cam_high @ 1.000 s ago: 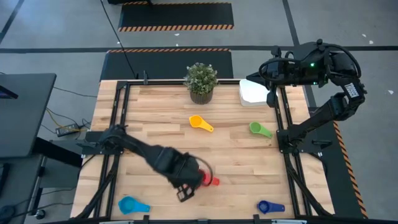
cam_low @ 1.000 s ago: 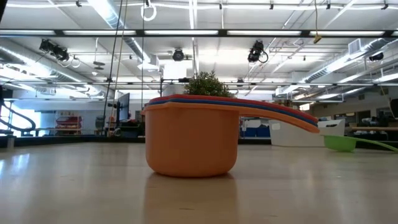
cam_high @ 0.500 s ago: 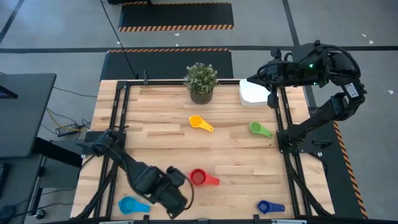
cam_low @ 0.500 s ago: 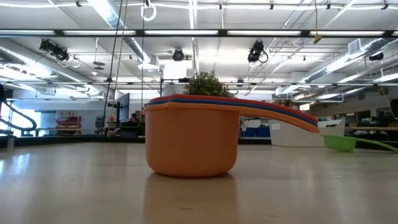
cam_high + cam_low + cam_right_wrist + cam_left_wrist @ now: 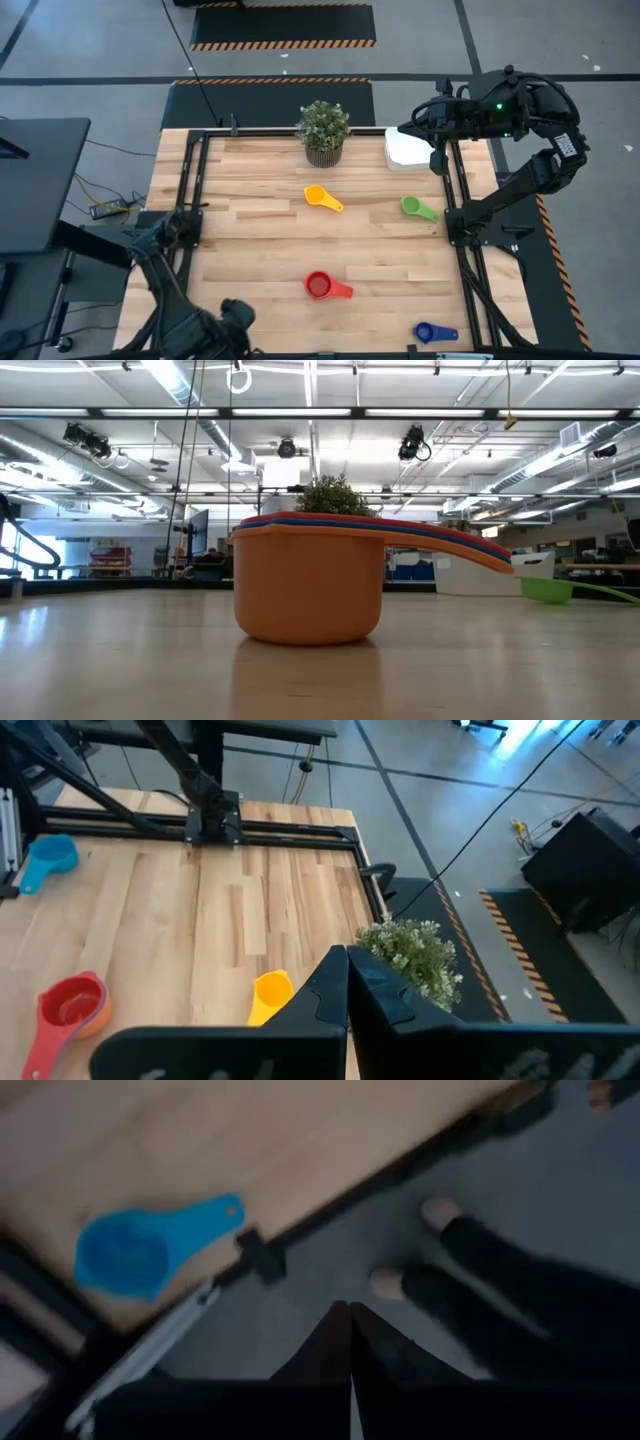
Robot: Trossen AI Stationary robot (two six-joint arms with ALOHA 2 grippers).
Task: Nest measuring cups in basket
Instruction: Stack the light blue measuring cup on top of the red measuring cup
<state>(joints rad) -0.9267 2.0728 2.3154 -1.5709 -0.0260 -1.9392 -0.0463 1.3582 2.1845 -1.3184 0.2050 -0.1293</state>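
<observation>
Five measuring cups point(image 5: 327, 287) scattered across table point(image 5: 250, 240)

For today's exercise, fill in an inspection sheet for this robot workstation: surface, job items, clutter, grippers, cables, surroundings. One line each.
Surface: wooden table, bare planks, black rails along both sides.
Job items: yellow cup, green cup, red cup and dark blue cup lie apart on the table; light blue cup sits at the near left edge; white basket at the far right corner, no cup seen in it.
Clutter: potted plant at the far edge.
Grippers: left gripper shut, past the near edge over the floor; right gripper shut, over the basket.
Cables: black cable across the floor behind the table.
Surroundings: striped floor mats; shoes show in the left wrist view.
</observation>
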